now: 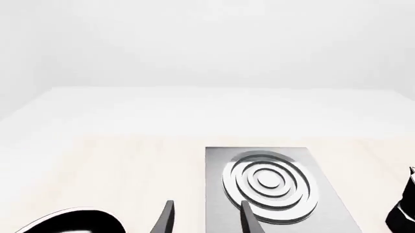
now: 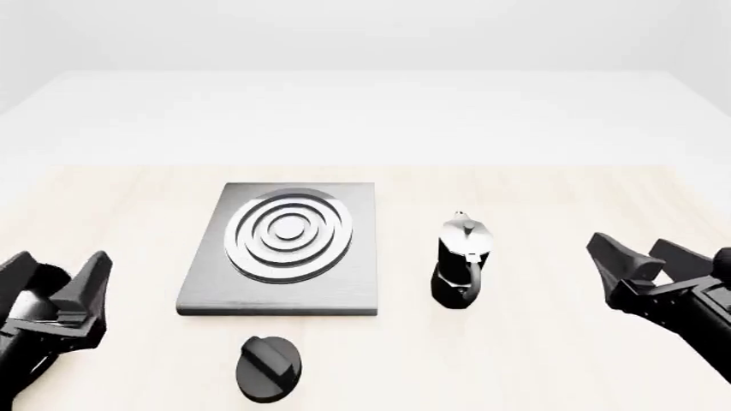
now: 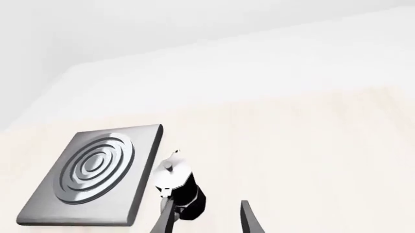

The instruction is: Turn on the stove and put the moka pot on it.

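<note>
Nearest the front edge of the table [image 2: 549, 184], the knob [image 2: 270, 367] lies flat with its raised bar up, just in front of the stove [image 2: 280, 248] and apart from it. Left gripper [image 2: 57, 287] hovers above the front-left corner, fingers spread, holding nothing and touching nothing. Right gripper [image 2: 645, 257] hovers above the front-right corner, fingers likewise spread and empty, well apart from the moka pot [image 2: 461, 259].

Bare wood separates each gripper from the nearest object. The moka pot stands upright just right of the stove's front-right corner, with a narrow strip of table between them. The stove slab lies flat near the table centre, slightly left, its silver rings facing up.

In the left wrist view a glossy black rounded shape [image 1: 71, 222] shows beside the fingers; its identity cannot be determined.

Beyond the stove, the pale wooden surface runs unobstructed to the far edge. Plain light-grey backdrop lies behind.
</note>
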`<move>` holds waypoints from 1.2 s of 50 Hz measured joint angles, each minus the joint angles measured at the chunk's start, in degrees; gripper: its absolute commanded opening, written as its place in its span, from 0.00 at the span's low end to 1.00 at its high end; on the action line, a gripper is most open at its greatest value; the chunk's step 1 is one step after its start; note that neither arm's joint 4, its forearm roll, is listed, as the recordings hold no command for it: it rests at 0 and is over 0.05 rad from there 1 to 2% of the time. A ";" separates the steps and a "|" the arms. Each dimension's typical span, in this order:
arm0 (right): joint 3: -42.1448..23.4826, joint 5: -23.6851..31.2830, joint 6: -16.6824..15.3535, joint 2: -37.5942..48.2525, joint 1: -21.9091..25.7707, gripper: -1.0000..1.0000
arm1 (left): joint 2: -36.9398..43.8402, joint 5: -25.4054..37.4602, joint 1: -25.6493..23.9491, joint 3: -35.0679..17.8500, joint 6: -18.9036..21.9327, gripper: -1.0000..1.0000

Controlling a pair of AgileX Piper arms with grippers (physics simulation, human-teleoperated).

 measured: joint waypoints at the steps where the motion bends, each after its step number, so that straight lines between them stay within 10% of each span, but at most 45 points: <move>1: -0.33 0.18 0.01 0.59 0.24 1.00 | -1.61 -0.08 0.54 0.74 -0.17 1.00; 23: -4.06 0.50 0.34 11.16 6.19 1.00 | -20.02 1.40 6.35 8.00 -0.54 1.00; 60: -1.85 -12.67 3.89 26.51 11.73 1.00 | -20.78 -0.41 6.31 9.89 -0.14 1.00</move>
